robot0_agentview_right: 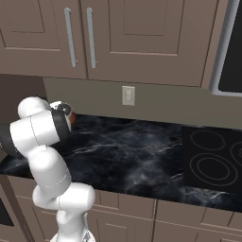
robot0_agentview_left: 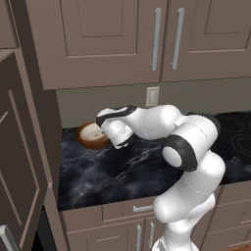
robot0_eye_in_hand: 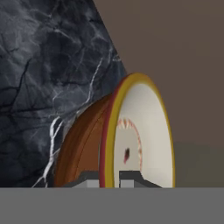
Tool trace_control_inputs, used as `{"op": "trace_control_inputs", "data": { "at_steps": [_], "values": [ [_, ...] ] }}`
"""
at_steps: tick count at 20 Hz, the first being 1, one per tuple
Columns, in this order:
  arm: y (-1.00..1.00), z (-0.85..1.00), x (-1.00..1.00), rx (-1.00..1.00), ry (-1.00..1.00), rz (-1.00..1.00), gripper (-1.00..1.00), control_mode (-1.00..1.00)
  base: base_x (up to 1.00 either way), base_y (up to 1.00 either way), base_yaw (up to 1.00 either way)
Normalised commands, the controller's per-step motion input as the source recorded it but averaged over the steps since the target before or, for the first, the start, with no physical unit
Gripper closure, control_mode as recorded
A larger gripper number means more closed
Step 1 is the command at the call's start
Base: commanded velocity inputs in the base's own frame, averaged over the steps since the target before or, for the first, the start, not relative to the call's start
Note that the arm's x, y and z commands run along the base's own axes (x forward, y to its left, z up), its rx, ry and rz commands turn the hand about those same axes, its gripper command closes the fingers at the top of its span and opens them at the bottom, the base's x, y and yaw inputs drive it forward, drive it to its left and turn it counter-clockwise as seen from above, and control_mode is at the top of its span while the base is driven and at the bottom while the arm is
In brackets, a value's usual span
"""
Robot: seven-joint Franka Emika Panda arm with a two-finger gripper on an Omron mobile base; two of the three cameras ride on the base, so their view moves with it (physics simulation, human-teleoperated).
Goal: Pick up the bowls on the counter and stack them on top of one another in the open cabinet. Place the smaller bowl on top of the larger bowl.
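At the far left of the left base view a taupe panelled door (robot0_agentview_left: pixel 19 162) stands open beside the black marble-look worktop (robot0_agentview_left: pixel 122 171). On the worktop, in its back left corner close to the wall, are the two bowls, the smaller, cream-white inside, sitting in the larger brown one. Just right of the bowls the white arm reaches across, its hand down at the bowls' right edge. In the hand view the jaws (robot0_eye_in_hand: pixel 109 180) are clamped on the smaller bowl's rim (robot0_eye_in_hand: pixel 108 144), one finger tip on the red outer wall, the other on the cream inside. On the wall behind, right of the bowls, is a white outlet plate (robot0_agentview_left: pixel 152 96). Above it hang panelled cabinets with paired silver bar handles (robot0_agentview_left: pixel 166 39). Far right of the bowls, a black cooktop (robot0_agentview_right: pixel 212 160) is set into the worktop.
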Motion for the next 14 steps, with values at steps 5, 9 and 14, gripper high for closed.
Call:
{"op": "trace_control_inputs", "data": {
  "at_steps": [5,9,14],
  "values": [
    [0.0,-0.11,0.17,-0.03,-0.05,0.0,1.0,-1.0,0.0,0.0,0.0],
    [0.0,-0.05,0.06,-0.01,-0.02,0.0,1.0,-1.0,0.0,0.0,0.0],
    [0.0,0.0,0.0,0.0,0.0,0.0,-1.0,-1.0,0.0,0.0,0.0]
  ]
}}
